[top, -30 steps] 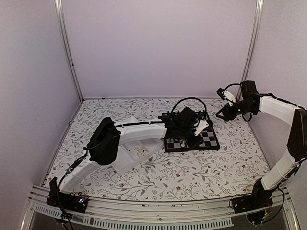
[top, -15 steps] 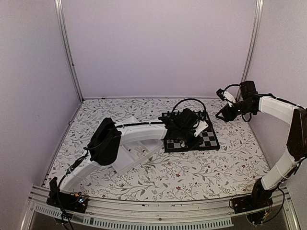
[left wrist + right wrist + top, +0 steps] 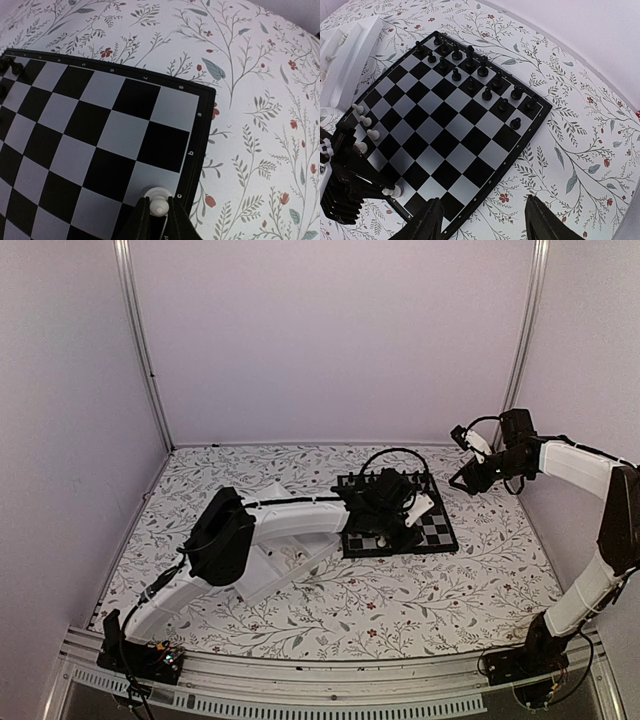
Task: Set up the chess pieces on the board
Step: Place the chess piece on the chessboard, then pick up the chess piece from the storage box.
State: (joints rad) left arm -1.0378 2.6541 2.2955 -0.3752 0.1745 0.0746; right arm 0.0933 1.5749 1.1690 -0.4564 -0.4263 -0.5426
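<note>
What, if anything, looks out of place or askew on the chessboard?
Nothing stands out. Black chessmen stand upright in two rows along one board edge; white pieces stand upright opposite, one pinched by the left gripper.

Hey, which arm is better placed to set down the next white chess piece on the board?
Left. The left gripper is down at an edge of the board, its fingers closed around a white piece over a light edge square. The right gripper hangs open, raised off to the board's side, holding nothing.

Pinched a tiny white plastic pawn [image 3: 159, 201] between dark fingertips [image 3: 140, 222], seemingly resting on the black-and-grey checked board's [image 3: 100, 125] pale edge square.
</note>
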